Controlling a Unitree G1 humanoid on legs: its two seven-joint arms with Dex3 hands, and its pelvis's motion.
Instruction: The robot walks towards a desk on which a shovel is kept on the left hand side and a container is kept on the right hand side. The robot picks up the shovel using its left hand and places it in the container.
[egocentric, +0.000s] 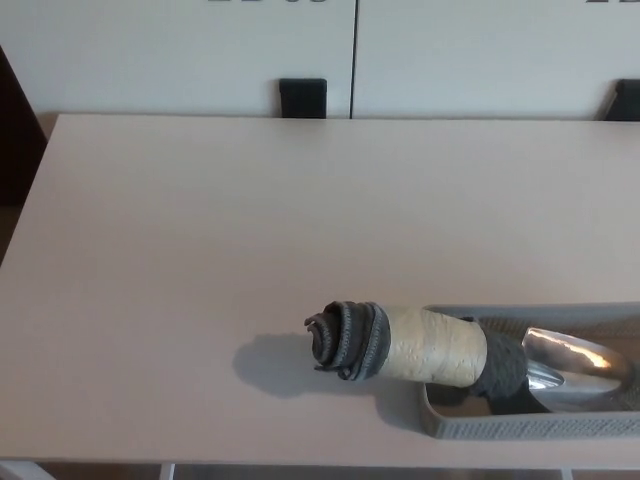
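The shovel is seen resting in the grey container, its metal blade inside it. If handled carelessly, the shovel could be tipped over the rim onto the desk. Nothing else is seen inside.

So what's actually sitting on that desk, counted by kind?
Shovels: 1, metal blade inside the container, its handle sticking out over the left rim
Grey containers: 1
Total: 2
No robot hand shows.
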